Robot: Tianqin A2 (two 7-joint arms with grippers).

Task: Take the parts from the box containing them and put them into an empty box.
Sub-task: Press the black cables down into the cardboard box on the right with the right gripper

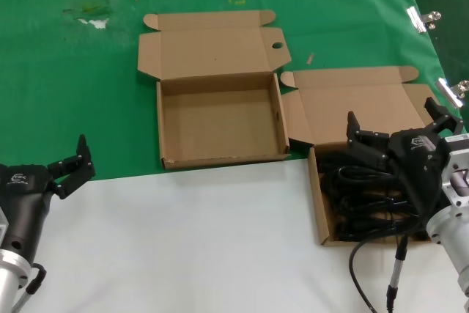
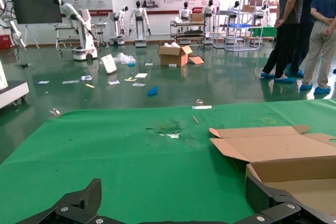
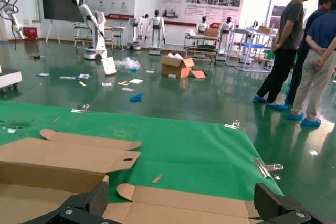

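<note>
Two brown cardboard boxes lie open in the head view. The empty box (image 1: pixel 220 119) sits in the middle on the green cloth, lid folded back; it also shows in the left wrist view (image 2: pixel 294 169). The box containing the parts (image 1: pixel 322 203) is at the right, with black cable-like parts (image 1: pixel 363 199) inside. My right gripper (image 1: pixel 396 126) hovers open just above that box, over its far part. Its lid (image 3: pixel 173 203) fills the right wrist view between the wide-spread fingers (image 3: pixel 86 205). My left gripper (image 1: pixel 69 163) is open at the near left, over the white surface's edge.
The green cloth (image 1: pixel 73 93) covers the far table; a white surface (image 1: pixel 183 240) covers the near part. Metal clips (image 1: pixel 423 18) hold the cloth's right edge. A small torn patch (image 1: pixel 91 16) marks the cloth at far left. People stand far behind the table.
</note>
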